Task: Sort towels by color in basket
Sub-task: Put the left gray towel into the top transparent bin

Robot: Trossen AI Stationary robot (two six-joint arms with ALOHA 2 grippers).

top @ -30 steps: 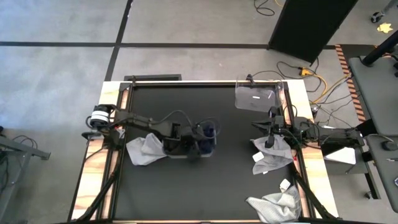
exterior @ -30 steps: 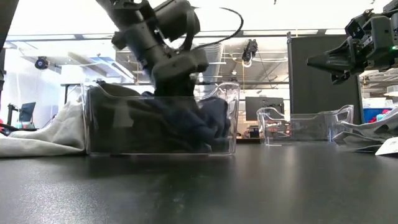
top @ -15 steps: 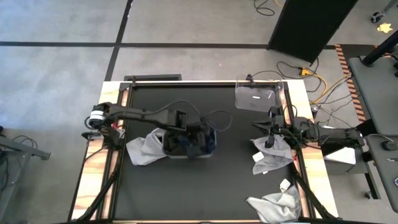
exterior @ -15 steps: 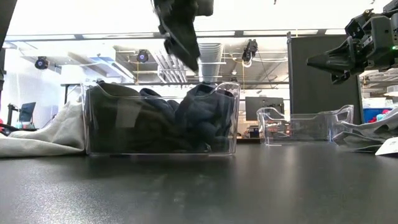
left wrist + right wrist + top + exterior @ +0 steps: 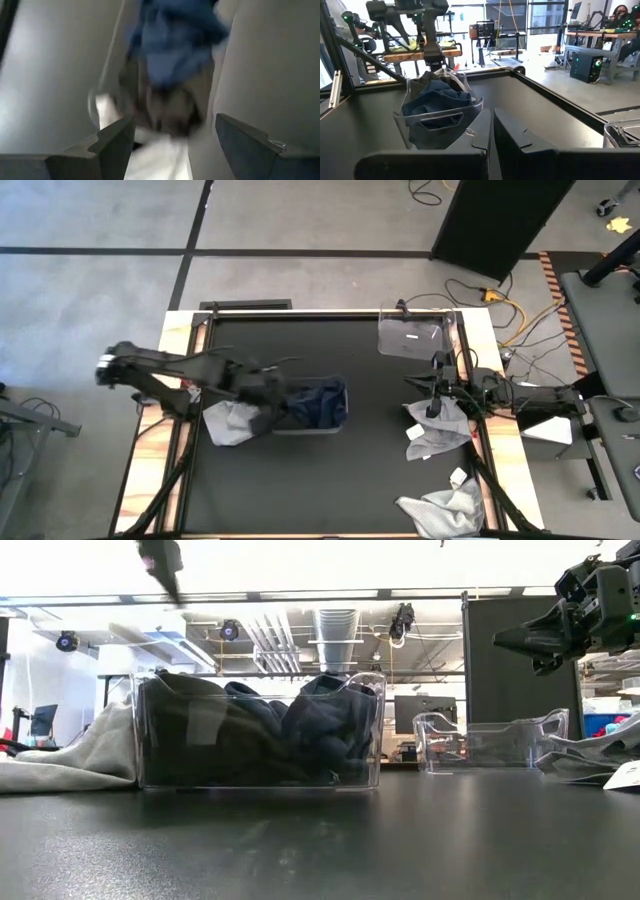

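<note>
Several dark towels point(image 5: 260, 740) already fill my near bin point(image 5: 310, 406); three grey towels point(image 5: 232, 421) lie loose on the counter point(image 5: 330, 480). Left hand point(image 5: 170, 145) open, empty, above it; right hand point(image 5: 489, 145) nearly closed, empty.

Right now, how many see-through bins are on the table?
2. One bin near the table's middle holds dark towels; the other bin sits by the far edge, right side, apparently empty.
</note>
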